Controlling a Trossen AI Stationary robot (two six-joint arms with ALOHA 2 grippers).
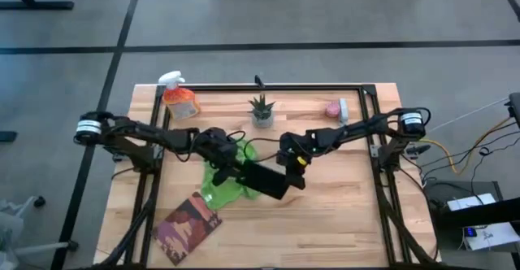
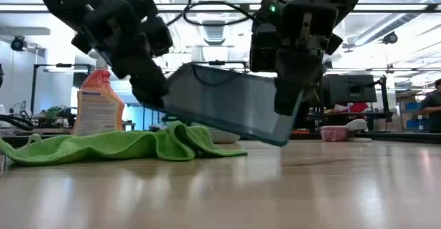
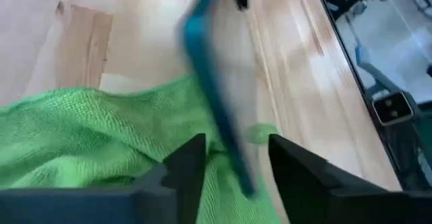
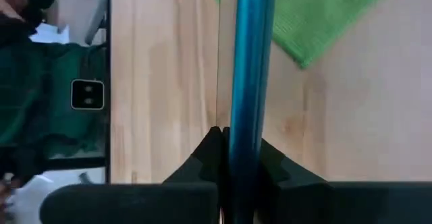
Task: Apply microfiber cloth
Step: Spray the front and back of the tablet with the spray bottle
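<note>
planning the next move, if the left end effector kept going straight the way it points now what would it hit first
Probably the tablet: its edge sits between the left end effector fingers, with the microfiber cloth just below.

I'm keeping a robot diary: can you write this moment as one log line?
right hand: shut on tablet, lifted, tilted | left hand: open around tablet's other edge | microfiber cloth: on table, under tablet

Lime-green microfiber cloth (image 1: 221,185); dark tablet (image 1: 264,180) with teal edge; orange spray bottle (image 1: 180,99) at eleven o'clock, white-headed; reddish-brown patterned book (image 1: 188,226); pale wooden table (image 1: 341,213).
</note>
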